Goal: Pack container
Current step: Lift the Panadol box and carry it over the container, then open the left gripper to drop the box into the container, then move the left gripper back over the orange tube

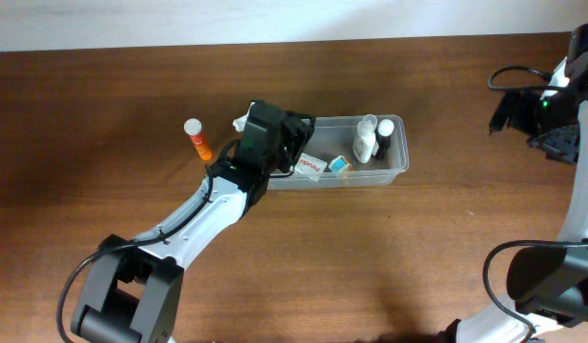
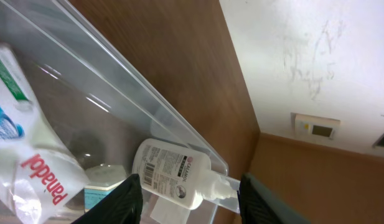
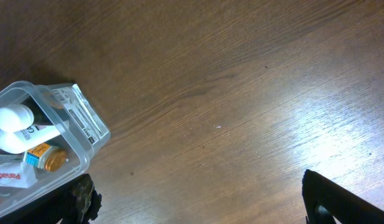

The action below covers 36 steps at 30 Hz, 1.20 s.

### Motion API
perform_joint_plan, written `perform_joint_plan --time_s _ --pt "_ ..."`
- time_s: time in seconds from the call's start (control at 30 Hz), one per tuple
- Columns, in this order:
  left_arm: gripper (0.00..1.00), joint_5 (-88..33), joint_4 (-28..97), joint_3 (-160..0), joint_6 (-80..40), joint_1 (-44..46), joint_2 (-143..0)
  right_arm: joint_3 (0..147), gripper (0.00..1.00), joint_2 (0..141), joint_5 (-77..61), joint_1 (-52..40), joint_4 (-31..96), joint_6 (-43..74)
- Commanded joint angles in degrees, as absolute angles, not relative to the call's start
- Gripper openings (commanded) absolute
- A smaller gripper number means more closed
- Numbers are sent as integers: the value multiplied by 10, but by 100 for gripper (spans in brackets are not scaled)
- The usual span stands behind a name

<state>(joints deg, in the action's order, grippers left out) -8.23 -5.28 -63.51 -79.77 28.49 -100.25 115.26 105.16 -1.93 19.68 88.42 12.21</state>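
The container [image 1: 405, 143] lies lengthwise on the brown wooden table [image 1: 131, 86], a clear, faintly cloudy plastic tub with rounded corners and a raised rim. The left gripper [image 2: 188, 202] hangs over one short end of the container, its black wrist hiding that end from overhead. In the left wrist view its two dark fingertips [image 2: 126, 199] stand apart with nothing clamped between them, and the smooth container wall [image 2: 117, 81] runs slantwise just past them. Inside the container, straight beyond the gap between the fingertips, a white plastic bottle [image 2: 170, 174] lies on its side, cylindrical, with a printed barcode label and a narrow neck pointing at the far corner. Nearer that end of the container sits a flat white Panadol packet [image 2: 45, 177] with red lettering. From overhead, a small teal and yellow box [image 1: 339, 164] lies near the container's middle, and a white bottle and a dark one with a white cap are at the end farthest from the left gripper. Outside the container, just beyond its covered end, an orange tube [image 1: 198, 141] with a round white cap leans on the table. The right gripper [image 3: 204, 202] hovers well apart from the container, past its other short end, fingers spread wide over bare, glossy wood grain and holding nothing; a white printed sticker [image 3: 79, 112] shows on that end's wall
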Motion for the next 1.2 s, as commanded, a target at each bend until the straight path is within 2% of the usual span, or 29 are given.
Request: perform_joint_plan --time_s 0.0,0.2,0.4,0.6,0.67,0.9,1.17 --pt "55 -103 -68 -642 -785 286 -1003 1153 98 1053 -12 199 884 124" --pt "64 -179 -48 -714 -686 241 -1002 1153 98 1053 -12 199 884 124" --pt "65 -203 223 -871 -608 169 -1000 1153 98 1053 -12 199 884 124" --pt "77 -80 554 -1045 -502 109 -1000 1153 98 1053 -12 199 884 124" --pt "78 -61 626 -1082 -464 89 -1000 1153 98 1053 -12 199 884 124" --pt "80 -63 696 -1097 -335 34 -1019 1153 98 1053 -12 200 884 124" --pt "81 -62 670 -1097 -299 20 -1094 1153 98 1053 -12 199 884 124"
